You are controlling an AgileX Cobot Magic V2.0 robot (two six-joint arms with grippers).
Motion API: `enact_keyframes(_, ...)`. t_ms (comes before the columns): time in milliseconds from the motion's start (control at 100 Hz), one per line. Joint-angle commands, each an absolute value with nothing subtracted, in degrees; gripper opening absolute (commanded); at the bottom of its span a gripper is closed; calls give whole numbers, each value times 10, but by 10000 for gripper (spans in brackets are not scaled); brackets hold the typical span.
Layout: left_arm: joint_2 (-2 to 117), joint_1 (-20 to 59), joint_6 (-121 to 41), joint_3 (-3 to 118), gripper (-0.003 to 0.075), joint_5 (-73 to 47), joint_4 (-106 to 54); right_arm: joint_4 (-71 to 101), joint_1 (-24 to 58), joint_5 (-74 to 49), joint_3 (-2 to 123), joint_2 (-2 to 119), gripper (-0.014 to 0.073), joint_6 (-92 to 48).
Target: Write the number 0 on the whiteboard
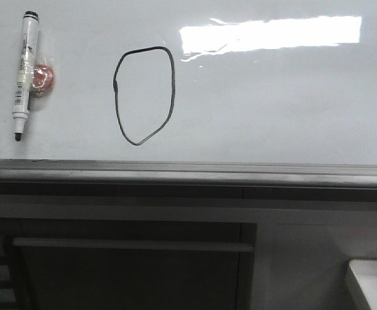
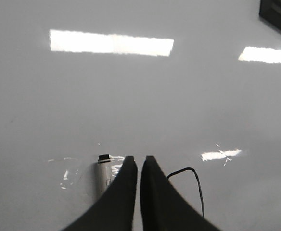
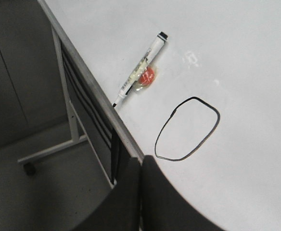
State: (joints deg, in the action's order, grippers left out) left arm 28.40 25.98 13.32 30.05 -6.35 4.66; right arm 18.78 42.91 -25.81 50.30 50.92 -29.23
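Observation:
The number 0 is a thin black closed loop on the whiteboard, left of centre, with a pointed lower end. It also shows in the right wrist view and partly in the left wrist view. A white marker with a black cap lies on the board to the loop's left. My left gripper is shut and empty, with the marker's cap end just beside it. My right gripper is shut and empty over the board's grey ledge. Neither gripper shows in the front view.
A small red object sits against the marker. A bright glare lies at the board's upper right. The grey ledge runs along the lower edge, with a dark frame below. A white tray stands at the lower right.

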Motion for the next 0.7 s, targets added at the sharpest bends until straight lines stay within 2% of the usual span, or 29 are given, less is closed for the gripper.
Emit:
enact_keyframes(0,249,258,133,301,-20,-26,77,190,426,-158,460,445,-55,-294)
enact_keyframes(140,200,258,133,261,-20,-26,133,190,426,-77,341,347,-55,-294)
enact_keyframes(360,173,258,133,229,-20,-24,131,196,426,57,174,236,-55,-294)
enact_keyframes(690,173,258,133,229,-20,-22,129,196,426,71,123,200,-55,-294)
